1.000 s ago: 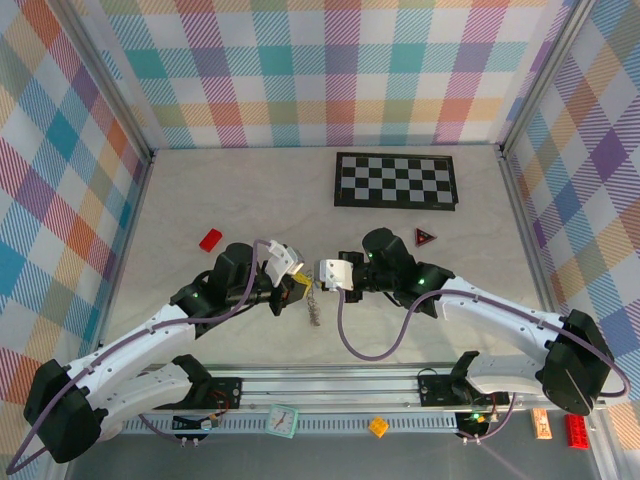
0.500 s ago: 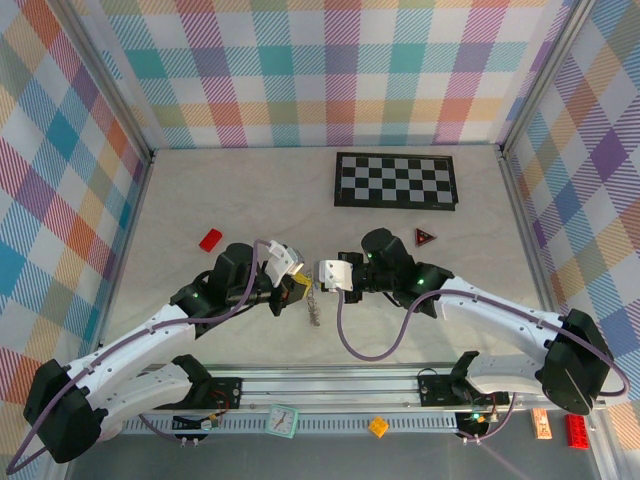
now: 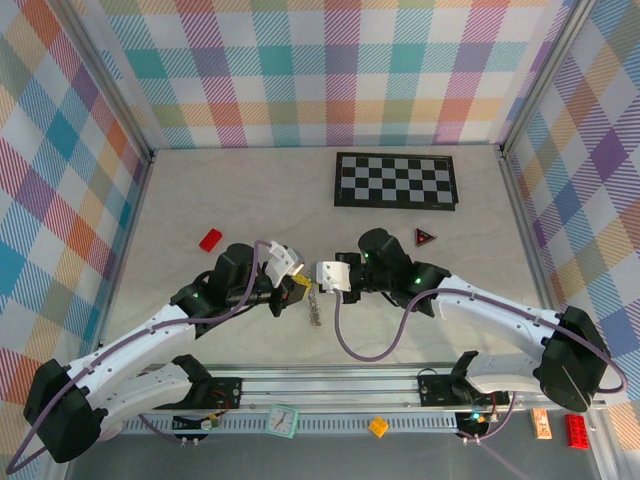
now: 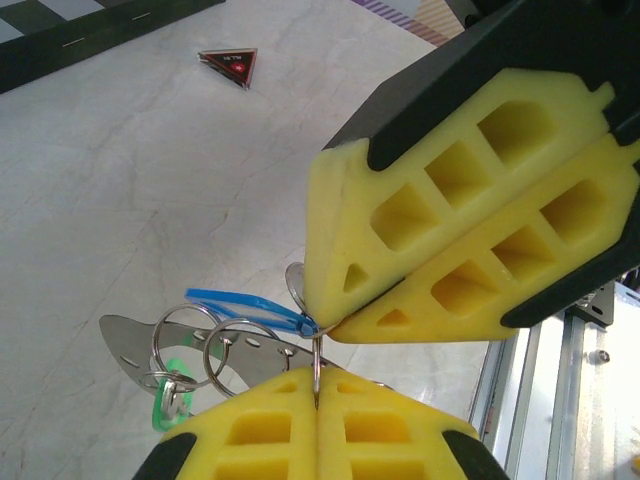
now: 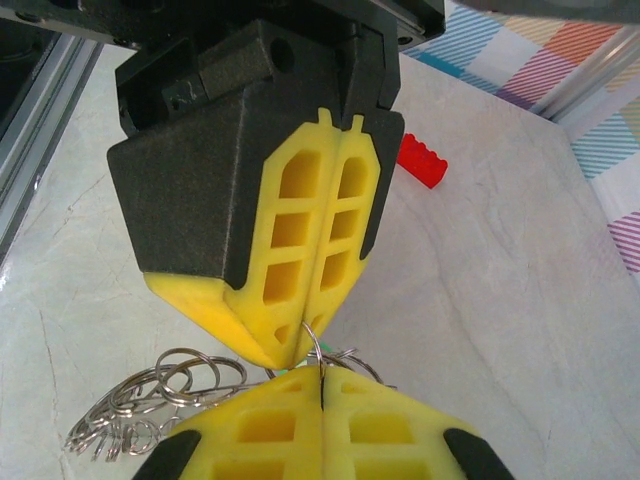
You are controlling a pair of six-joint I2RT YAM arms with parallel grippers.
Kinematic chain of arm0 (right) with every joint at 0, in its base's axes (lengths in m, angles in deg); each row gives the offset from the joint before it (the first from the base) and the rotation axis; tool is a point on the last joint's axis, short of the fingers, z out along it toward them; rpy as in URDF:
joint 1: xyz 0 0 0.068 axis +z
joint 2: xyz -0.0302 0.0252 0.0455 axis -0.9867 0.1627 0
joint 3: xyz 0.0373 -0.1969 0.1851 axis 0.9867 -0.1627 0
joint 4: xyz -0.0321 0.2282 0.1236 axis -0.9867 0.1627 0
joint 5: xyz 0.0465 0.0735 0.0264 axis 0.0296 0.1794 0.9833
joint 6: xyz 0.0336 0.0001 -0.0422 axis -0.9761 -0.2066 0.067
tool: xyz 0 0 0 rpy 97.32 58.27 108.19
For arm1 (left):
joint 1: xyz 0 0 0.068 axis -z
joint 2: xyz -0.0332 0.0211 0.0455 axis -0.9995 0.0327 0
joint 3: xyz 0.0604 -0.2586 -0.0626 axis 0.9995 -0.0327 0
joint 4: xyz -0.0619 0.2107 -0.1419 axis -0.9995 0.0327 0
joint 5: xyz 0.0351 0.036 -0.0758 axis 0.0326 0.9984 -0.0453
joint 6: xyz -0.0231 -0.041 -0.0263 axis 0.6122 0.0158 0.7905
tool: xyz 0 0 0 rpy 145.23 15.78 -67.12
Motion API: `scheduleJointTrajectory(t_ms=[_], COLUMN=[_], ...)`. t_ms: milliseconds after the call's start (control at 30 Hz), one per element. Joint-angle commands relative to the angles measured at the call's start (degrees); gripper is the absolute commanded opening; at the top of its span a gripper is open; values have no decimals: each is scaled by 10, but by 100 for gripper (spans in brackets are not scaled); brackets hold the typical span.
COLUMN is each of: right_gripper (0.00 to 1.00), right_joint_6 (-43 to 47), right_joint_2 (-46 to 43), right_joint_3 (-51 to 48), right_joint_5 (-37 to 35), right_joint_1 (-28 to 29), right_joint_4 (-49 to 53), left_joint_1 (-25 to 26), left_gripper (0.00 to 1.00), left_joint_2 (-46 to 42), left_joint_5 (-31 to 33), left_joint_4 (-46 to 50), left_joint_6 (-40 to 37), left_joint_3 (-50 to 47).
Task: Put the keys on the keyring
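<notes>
Keyring point(image 5: 135, 412) wire is pinched at one spot by both tools. The left gripper point(image 4: 316, 385) and right gripper point(image 5: 322, 385) meet tip to tip above the table point(image 4: 150, 180), each with its pads pressed together on the thin ring. The blue key point(image 4: 245, 300) reaches the pinch point; I cannot tell whether it is threaded. The green key point(image 4: 163, 400) hangs among the small rings lower down, and the rest of the chain hangs above the table. To do this step well, one gripper should probably hold firm as an anchor. The other should make only small, slow moves along the wire without twisting it, so the ring does not slip from the pads.
</notes>
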Motion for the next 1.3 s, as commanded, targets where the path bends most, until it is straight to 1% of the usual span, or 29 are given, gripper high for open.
scheduleJointTrajectory(t_ms=[0, 133, 333, 533, 1267], right_gripper=[0, 0, 0, 0, 0], right_joint_6=[16, 20, 20, 21, 26], right_joint_2=[4, -4, -24, -26, -14], right_joint_3=[16, 12, -12, -12, -7], right_joint_5=[24, 10, -39, -27, -21], right_joint_1=[13, 13, 13, 13, 15], right_joint_4=[28, 28, -19, -15, -2], left_joint_1=[3, 2, 3, 3, 3], left_gripper=[0, 0, 0, 0, 0], left_joint_2=[-4, -5, -5, -3, -3], left_joint_5=[3, 8, 4, 3, 3], left_joint_4=[-28, -28, -29, -31, -36], left_joint_6=[8, 9, 13, 17, 18], left_joint_3=[18, 17, 15, 15, 16])
